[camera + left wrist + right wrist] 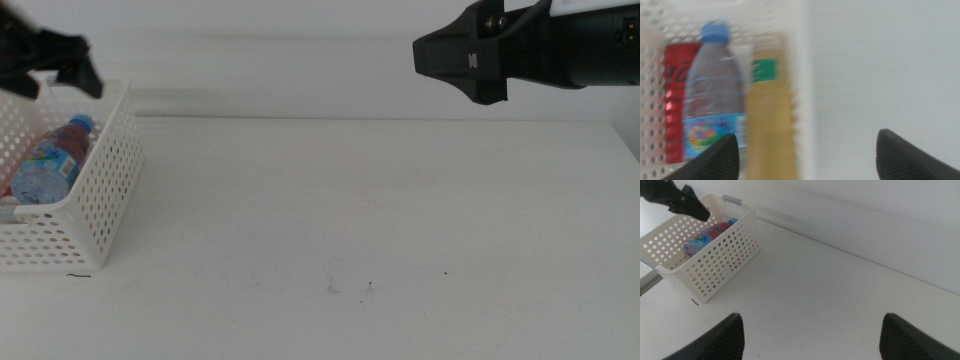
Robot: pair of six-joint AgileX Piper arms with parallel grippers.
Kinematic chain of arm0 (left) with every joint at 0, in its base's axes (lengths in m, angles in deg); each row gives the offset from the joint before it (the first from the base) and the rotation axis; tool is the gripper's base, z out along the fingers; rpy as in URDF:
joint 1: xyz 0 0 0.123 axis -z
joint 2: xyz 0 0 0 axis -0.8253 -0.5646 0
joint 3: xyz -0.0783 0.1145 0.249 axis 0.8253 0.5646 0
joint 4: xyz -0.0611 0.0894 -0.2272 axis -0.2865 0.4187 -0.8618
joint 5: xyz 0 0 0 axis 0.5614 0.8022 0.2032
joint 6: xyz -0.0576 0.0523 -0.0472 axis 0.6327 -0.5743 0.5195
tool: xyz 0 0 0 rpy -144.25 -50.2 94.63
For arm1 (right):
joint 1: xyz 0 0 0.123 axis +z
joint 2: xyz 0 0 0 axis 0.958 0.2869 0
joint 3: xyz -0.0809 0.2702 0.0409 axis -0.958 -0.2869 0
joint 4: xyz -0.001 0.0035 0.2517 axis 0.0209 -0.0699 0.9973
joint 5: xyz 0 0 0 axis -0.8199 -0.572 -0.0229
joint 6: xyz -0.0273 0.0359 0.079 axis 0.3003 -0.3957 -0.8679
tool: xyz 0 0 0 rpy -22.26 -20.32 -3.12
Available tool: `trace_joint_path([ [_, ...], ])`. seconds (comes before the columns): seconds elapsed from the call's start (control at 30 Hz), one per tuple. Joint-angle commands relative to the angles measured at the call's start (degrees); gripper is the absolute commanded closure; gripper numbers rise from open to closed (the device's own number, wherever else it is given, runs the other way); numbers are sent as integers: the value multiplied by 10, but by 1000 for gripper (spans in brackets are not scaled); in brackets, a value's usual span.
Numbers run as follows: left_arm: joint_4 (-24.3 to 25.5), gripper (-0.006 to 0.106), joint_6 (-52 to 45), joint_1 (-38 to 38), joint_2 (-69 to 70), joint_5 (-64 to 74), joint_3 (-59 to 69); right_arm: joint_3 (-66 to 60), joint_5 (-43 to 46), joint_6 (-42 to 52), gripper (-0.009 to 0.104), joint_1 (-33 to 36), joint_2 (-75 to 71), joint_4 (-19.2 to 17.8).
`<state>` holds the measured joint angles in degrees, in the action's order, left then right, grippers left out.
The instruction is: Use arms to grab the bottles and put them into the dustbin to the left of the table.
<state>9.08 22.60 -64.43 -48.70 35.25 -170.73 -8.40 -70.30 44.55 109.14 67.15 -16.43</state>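
While the white dustbin (95,215) sits at the left end of the table (380,230), all three bottles lie inside it, side by side. The left wrist view, blurred as it is, shows them plainly enough: the red can (675,100) against one lattice wall, the clear water bottle (715,95) with its blue cap in the middle and partly over the can, and the yellow tea bottle (770,115) with its green label against the opposite wall of the dustbin. From the middle view only the water bottle (55,160) and a sliver of red beside it show above the dustbin's rim.

The left gripper (50,62) hangs in the air above the dustbin's far end, its two dark jaws spread wide apart with nothing between them; one jaw tip is over the dustbin's contents, the other over bare table beside the dustbin.

The right gripper (465,62) is high up and well apart from the dustbin, over the far right part of the table. Its jaws are likewise released and empty, and its wrist camera looks across the table toward the dustbin (715,255)
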Motion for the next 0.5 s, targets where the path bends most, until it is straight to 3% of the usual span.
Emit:
trace_joint_path([
  [0.0, 27, 7, 38, 46, 52, -11, 23, 1, 3, 6, 3, -4, -3, -3],
  [0.07, 44, 7, 40, 81, 96, -41, 58, 1, 3, 6, 3, -4, -3, -3],
  [0.2, 34, 7, 38, 167, 206, -187, 181, 1, 3, 6, 3, -4, -3, -1],
  [0.3, 61, 7, 57, 218, 294, -299, 273, 1, 3, 6, 3, -4, -3, -1],
  [0.47, 59, 7, 72, 232, 395, -378, 365, 1, 3, 6, 3, -4, -3, -1],
])
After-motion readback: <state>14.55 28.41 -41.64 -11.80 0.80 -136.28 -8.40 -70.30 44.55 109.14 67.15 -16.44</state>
